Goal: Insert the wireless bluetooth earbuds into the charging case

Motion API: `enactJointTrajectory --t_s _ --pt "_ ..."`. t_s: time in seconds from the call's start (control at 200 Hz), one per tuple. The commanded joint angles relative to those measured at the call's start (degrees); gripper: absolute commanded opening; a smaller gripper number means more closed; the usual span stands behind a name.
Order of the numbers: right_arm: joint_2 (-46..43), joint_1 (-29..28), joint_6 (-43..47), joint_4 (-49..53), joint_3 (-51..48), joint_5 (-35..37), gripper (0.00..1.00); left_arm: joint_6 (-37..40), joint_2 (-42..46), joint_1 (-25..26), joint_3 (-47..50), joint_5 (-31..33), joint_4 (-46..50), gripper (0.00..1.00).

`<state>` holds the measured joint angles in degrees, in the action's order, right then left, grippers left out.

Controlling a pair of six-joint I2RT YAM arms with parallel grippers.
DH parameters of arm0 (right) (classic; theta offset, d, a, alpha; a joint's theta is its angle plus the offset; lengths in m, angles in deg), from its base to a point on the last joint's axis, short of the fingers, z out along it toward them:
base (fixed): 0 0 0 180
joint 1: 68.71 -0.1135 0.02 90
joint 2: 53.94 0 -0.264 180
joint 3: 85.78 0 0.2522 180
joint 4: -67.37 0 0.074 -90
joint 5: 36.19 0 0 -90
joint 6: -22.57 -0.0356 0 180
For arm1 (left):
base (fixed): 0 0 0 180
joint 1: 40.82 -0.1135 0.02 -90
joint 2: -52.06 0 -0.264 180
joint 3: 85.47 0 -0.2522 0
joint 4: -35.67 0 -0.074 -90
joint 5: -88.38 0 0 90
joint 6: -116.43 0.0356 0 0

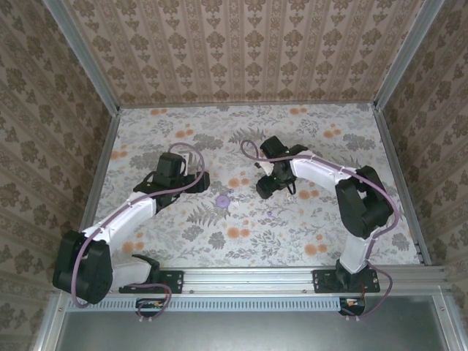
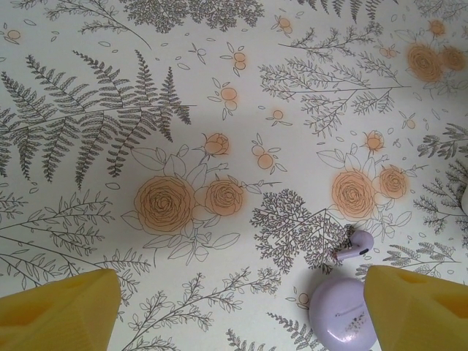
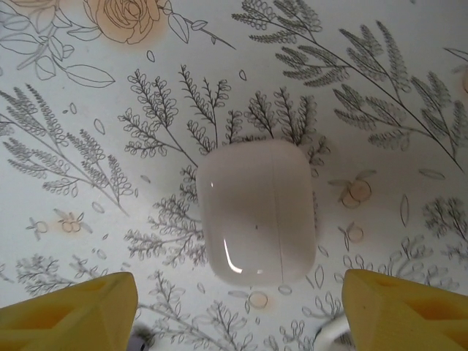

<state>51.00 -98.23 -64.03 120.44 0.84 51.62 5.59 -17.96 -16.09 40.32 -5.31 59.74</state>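
One earbud (image 2: 356,246) beside purple case (image 2: 342,316)

Table (image 1: 314,241): two cases and several earbuds lie on it.

Middle case (image 1: 221,199) lies near the table's centre, between the two arms. One earbud (image 2: 356,246) lies just beside that case.

Left gripper (image 1: 199,180) stands just left of the middle case and slightly farther back.

Right case (image 3: 257,221) lies under the right gripper (image 1: 265,188), to the right of the middle case and farther back. It is apart from both fingers (image 3: 69,314).
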Motion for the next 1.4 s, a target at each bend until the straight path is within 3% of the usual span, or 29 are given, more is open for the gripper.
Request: enactJointTrajectory --t_s 0.0,0.36,0.57,0.77,0.975,1.28,1.345,1.39 --pt "3.2 -0.4 2.5 1.8 2.8 -0.5 0.73 -0.5 1.0 0.1 0.5 0.0 1.1 0.87" --pt "8.1 -0.4 3.1 1.1 4.1 1.4 0.7 -0.8 1.2 0.1 1.2 0.6 1.2 0.87" --pt "8.6 -0.4 3.5 0.3 3.6 2.2 0.55 -0.9 1.1 0.1 1.2 0.7 1.1 0.87" --pt "4.4 -0.4 4.1 -3.6 0.6 3.0 0.49 -1.2 0.6 0.1 0.5 -0.9 1.7 0.87" --pt "-5.3 -1.0 6.7 -14.4 -7.6 1.6 0.45 -1.7 -0.4 0.1 -2.6 -7.1 4.8 0.83" --pt "-18.8 -2.9 10.7 -32.3 -18.0 -8.9 0.41 -4.0 -1.2 0.9 -6.2 -20.8 6.3 0.76" --pt "-20.4 -3.8 13.8 -35.7 -19.8 -11.2 0.41 -4.3 -1.0 1.0 -6.6 -23.5 5.6 0.72" --pt "-21.4 -4.6 17.4 -38.4 -21.5 -13.6 0.41 -3.6 -0.8 0.9 -6.9 -25.4 4.7 0.64"
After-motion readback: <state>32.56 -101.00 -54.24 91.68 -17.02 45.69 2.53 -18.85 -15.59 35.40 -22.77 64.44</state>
